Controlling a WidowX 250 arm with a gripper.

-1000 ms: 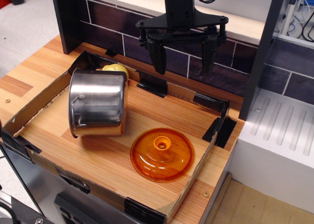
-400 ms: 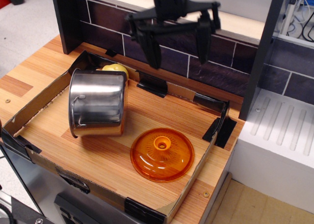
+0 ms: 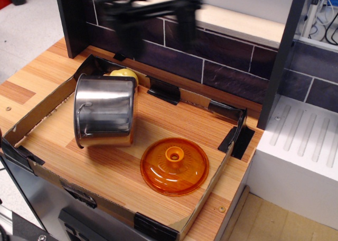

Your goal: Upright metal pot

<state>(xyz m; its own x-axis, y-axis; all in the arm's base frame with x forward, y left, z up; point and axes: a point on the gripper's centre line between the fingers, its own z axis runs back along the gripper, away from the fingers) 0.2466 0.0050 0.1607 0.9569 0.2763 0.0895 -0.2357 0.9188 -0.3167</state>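
A light striped wooden tabletop (image 3: 174,117) carries a low brown cardboard surround (image 3: 208,191) with black tape at its corners. Inside it, a shiny stainless-steel cylindrical pot (image 3: 104,111) lies on its side at the left. A translucent orange domed lid with a knob (image 3: 174,166) rests just beside it, toward the front. A yellow rounded object (image 3: 124,75) sits behind the pot, mostly hidden.

1. One pot (image 3: 104,111), on its side.
2. One orange lid (image 3: 174,166).
3. One yellow thing (image 3: 124,74), partly hidden.
4. One cardboard tray (image 3: 206,193).
5. One gripper (image 3: 153,27), blurred.
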